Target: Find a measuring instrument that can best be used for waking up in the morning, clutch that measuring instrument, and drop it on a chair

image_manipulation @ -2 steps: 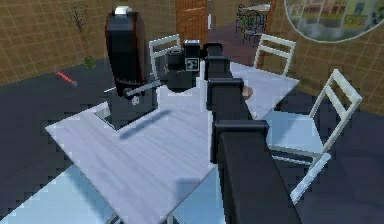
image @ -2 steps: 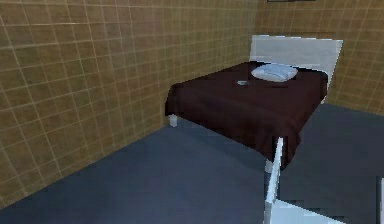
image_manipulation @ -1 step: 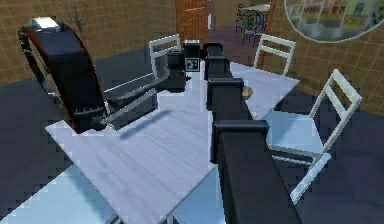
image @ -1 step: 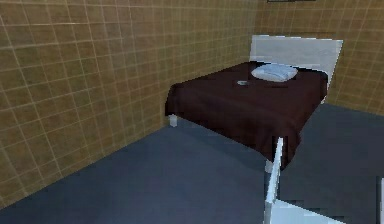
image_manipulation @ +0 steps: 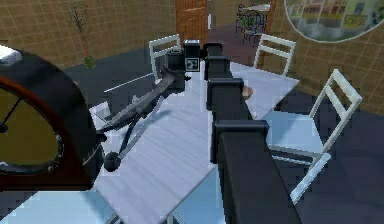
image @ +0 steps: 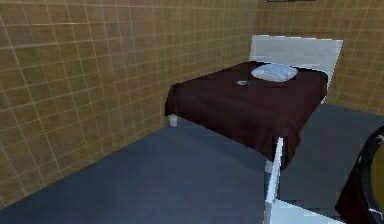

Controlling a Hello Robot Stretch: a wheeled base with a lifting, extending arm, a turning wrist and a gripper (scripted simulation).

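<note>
A big round alarm clock (image_manipulation: 35, 125) with a dark rim and tan face sits at the arm side view's left edge, above a pale surface. Its dark rim shows again at the forward view's lower right (image: 368, 188). The dark arm (image_manipulation: 235, 130) reaches out over a white table (image_manipulation: 175, 135). The gripper (image_manipulation: 108, 158) slants down to the left, and its thin fingers (image_manipulation: 140, 108) end right beside the clock's rim. It holds the clock. White chairs stand around the table: one at the far side (image_manipulation: 165, 50), another at the far right (image_manipulation: 275, 48), a third on the right (image_manipulation: 322, 118).
The forward view shows a bed (image: 250, 100) with a dark maroon cover, a white pillow (image: 273, 72) and a small object (image: 243, 84), against tan tiled walls. A white chair's back and seat (image: 272, 185) stand near. Dark blue floor lies between. A wooden door (image_manipulation: 192, 15) is beyond the table.
</note>
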